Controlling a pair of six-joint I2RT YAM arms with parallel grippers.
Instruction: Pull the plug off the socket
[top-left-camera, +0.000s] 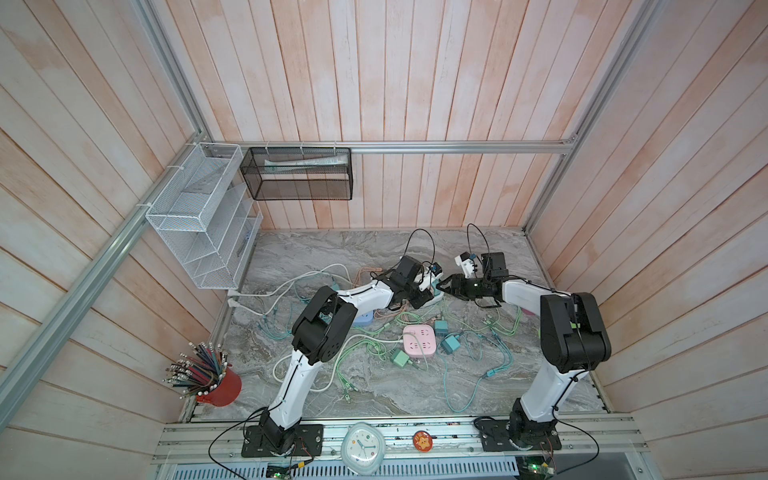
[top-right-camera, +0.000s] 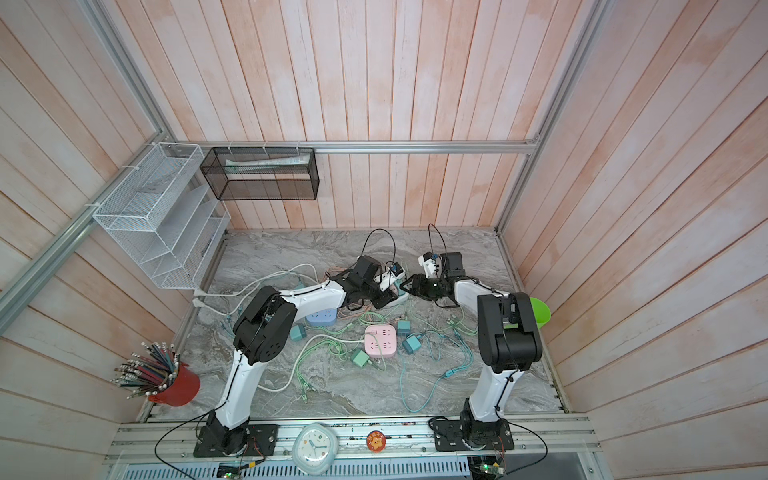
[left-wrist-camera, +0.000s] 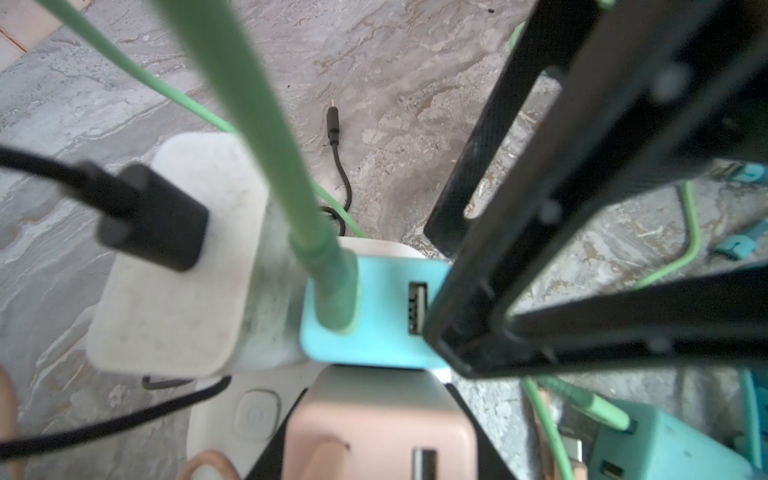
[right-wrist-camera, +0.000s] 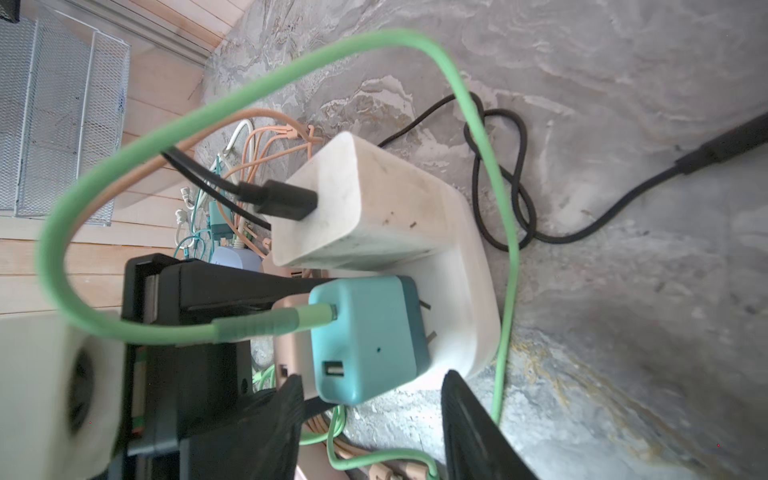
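— So, where is the plug (right-wrist-camera: 370, 332)?
— On the socket (right-wrist-camera: 469, 291), just beside the adapter (right-wrist-camera: 365, 199). Its prongs (right-wrist-camera: 428, 307) show between its body and the socket face, so I judge it is partly out and perhaps a little tilted.
— And your grippers?
— My right gripper (right-wrist-camera: 372, 376) has its jaws apart around the plug's end, and I see no squeeze on it. My left gripper (left-wrist-camera: 374, 424) is clamped on the pink plug (left-wrist-camera: 374, 395), not on the socket itself.
— What can go wrong from here?
— Several things, I think. If I pull before the right jaws close well, they may slide off the smooth body. If the pull is crooked, the prongs may jam, and then the whole socket may rise with the plug. My left hold goes only through the pink plug, so that one may come out instead. Also the cable (right-wrist-camera: 507, 249) makes a big loop past the adapter, and it may catch and drag something.
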